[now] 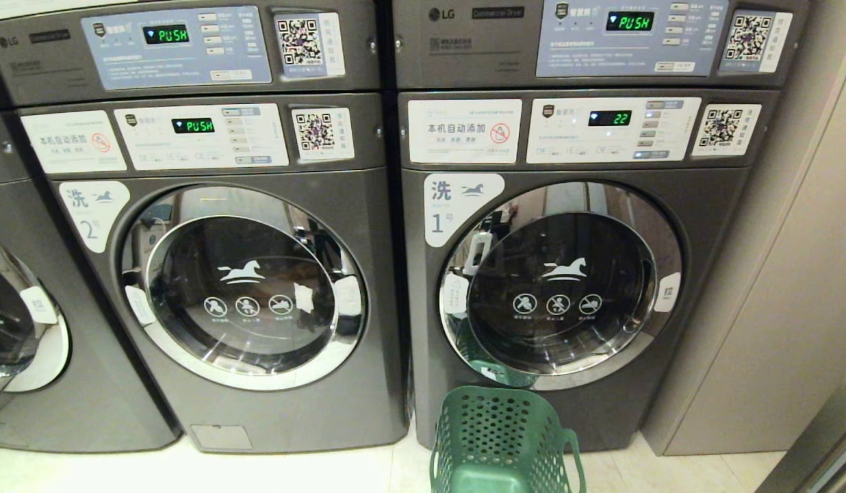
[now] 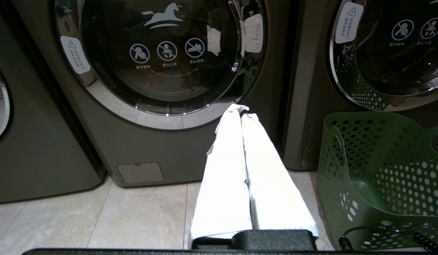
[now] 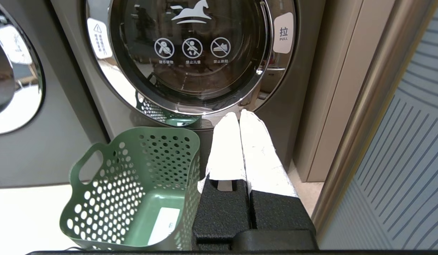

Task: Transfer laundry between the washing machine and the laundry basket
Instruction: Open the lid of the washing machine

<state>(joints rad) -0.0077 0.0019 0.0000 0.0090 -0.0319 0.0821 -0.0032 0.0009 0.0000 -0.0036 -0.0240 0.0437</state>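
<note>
A bank of grey front-loading machines is faced from close range, with washing machine No. 1 (image 1: 560,287) at roughly 1 o'clock in the head view and washing machine No. 2 (image 1: 241,294) beside it at 10 o'clock. Both round doors are shut; the door of No. 1 (image 3: 190,53) carries a pull tab (image 3: 283,32) on its far edge, presumably the place where it is to be opened. A count of 22 is shown on the display of No. 1 (image 1: 609,118), while "PUSH" is shown on that of its neighbour. No laundry can be made out through either dark glass.

The green perforated laundry basket (image 1: 502,441) is set on the tiled floor at 6 o'clock, just in front of No. 1 and below its door, apparently so that clothes can be passed the short way between drum and basket. Nothing but a white label is seen inside it.

Neither arm is seen from the head camera. The left gripper (image 2: 242,113) is held low and level, aimed at the lower right rim of door No. 2; the right gripper (image 3: 238,115) is aimed at the lower rim of door No. 1. On each, the white-wrapped fingers (image 2: 222,170) are pressed together, nothing held, nothing touched. The task appears not yet begun.
</note>
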